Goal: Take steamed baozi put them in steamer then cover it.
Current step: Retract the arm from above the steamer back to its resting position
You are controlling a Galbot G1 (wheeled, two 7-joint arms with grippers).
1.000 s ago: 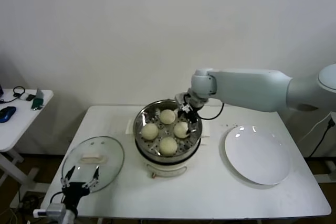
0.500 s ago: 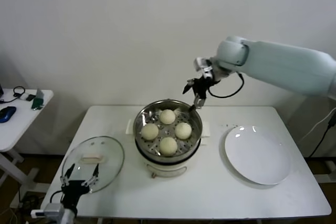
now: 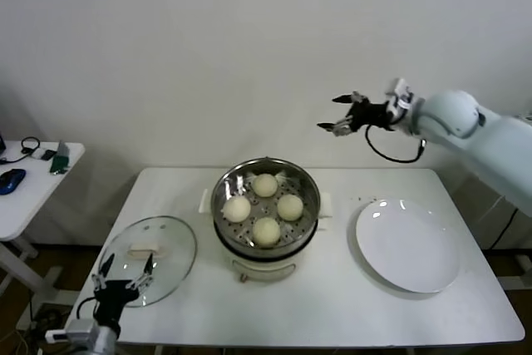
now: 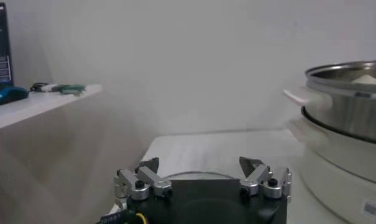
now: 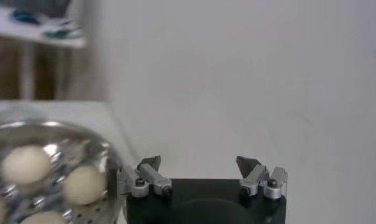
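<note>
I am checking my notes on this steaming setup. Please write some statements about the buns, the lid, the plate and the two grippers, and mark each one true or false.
1. All four buns lie inside the steamer. True.
2. The glass lid covers the steamer. False: it lies on the table, on the robot's left of the steamer.
3. The right gripper holds a bun. False: it is open and empty, raised above the table.
4. The white plate has no bun on it. True.
5. The left gripper is shut on the lid's handle. False: it is open, at the lid's near edge.
</note>
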